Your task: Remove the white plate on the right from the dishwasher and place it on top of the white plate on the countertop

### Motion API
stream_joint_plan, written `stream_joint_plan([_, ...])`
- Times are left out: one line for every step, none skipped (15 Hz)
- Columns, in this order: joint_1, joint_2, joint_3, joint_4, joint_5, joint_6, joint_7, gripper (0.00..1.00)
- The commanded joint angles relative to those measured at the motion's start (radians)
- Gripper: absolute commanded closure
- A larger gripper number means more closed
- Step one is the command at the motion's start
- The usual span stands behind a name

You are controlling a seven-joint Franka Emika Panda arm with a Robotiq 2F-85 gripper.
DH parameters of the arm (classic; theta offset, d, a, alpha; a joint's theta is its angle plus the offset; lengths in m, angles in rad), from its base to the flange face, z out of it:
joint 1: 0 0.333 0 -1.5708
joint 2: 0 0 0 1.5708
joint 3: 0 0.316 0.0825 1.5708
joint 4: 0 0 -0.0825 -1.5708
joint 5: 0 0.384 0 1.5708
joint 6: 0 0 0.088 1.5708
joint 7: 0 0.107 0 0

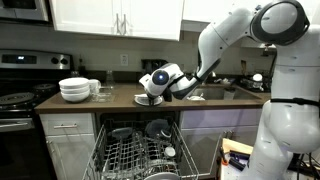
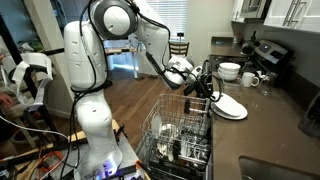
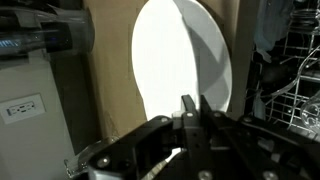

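My gripper [image 3: 190,108] is shut on the rim of a white plate [image 3: 180,55], which fills the upper middle of the wrist view. In both exterior views the gripper [image 1: 160,84] [image 2: 203,90] holds this plate [image 2: 226,102] tilted, low over the countertop [image 1: 120,100]. Its far edge is at or just above a second white plate [image 1: 147,100] [image 2: 234,113] that lies flat on the counter. I cannot tell whether the two plates touch. The open dishwasher [image 1: 140,155] [image 2: 180,135] stands below the counter with its rack pulled out.
A stack of white bowls [image 1: 75,90] [image 2: 229,70] and mugs [image 2: 250,79] stand on the counter beyond the plates. A stove [image 1: 18,100] is at the counter's end and a sink [image 1: 215,92] on the other side. The rack holds several dishes.
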Motion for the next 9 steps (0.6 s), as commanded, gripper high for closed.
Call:
stream_joint_plan([-0.015,0.012,0.009,0.020,-0.025,0.013,0.013,0.98])
stream_joint_plan([-0.015,0.013,0.008,0.021,-0.029,0.013,0.015,0.98])
stream_joint_plan([-0.015,0.014,0.008,0.024,-0.041,0.013,0.021,0.98])
stream_joint_plan([-0.016,0.015,0.007,0.026,-0.046,0.014,0.023,0.98])
stream_joint_plan([-0.016,0.016,0.006,0.028,-0.056,0.015,0.028,0.97])
stream_joint_plan([-0.017,0.018,0.006,0.029,-0.059,0.016,0.029,0.97])
stream_joint_plan([-0.018,0.021,0.005,0.032,-0.064,0.019,0.031,0.97])
stream_joint_plan([-0.018,0.022,0.005,0.033,-0.066,0.020,0.032,0.97])
stream_joint_plan([-0.019,0.024,0.006,0.033,-0.068,0.021,0.033,0.97])
